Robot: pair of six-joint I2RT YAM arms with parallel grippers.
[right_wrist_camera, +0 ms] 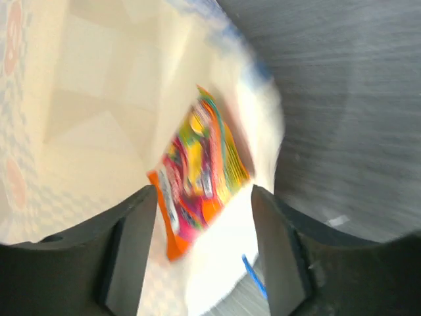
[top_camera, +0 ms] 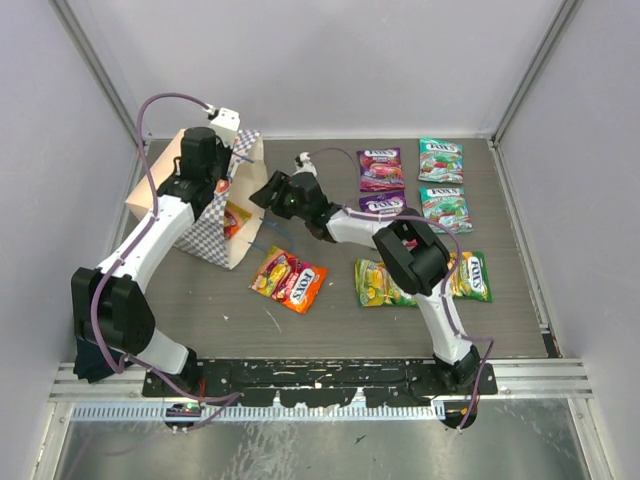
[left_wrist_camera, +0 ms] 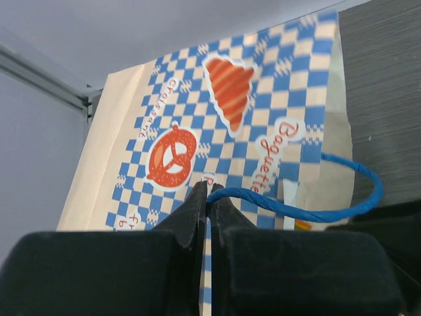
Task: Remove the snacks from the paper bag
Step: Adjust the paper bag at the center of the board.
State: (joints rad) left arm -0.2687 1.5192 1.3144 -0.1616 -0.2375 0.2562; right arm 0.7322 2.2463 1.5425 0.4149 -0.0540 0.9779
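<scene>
The checkered paper bag (top_camera: 215, 205) lies on its side at the left, mouth facing right. My left gripper (top_camera: 222, 178) is shut on its blue cord handle (left_wrist_camera: 289, 207) at the top edge. My right gripper (top_camera: 262, 192) is open at the bag's mouth; in the right wrist view an orange-red snack packet (right_wrist_camera: 200, 168) lies inside the bag (right_wrist_camera: 99, 105) just ahead of the fingers (right_wrist_camera: 135, 243), not gripped. That packet shows in the mouth from above (top_camera: 236, 218). Several packets lie on the table: orange-red (top_camera: 288, 279), purple (top_camera: 380, 168), teal (top_camera: 440, 158), yellow-green (top_camera: 470, 275).
Metal frame posts and grey walls close in the table (top_camera: 330, 320) on the left, back and right. The right arm (top_camera: 410, 250) stretches over the packets near the middle. A second teal packet (top_camera: 445, 208) lies right of the purple ones.
</scene>
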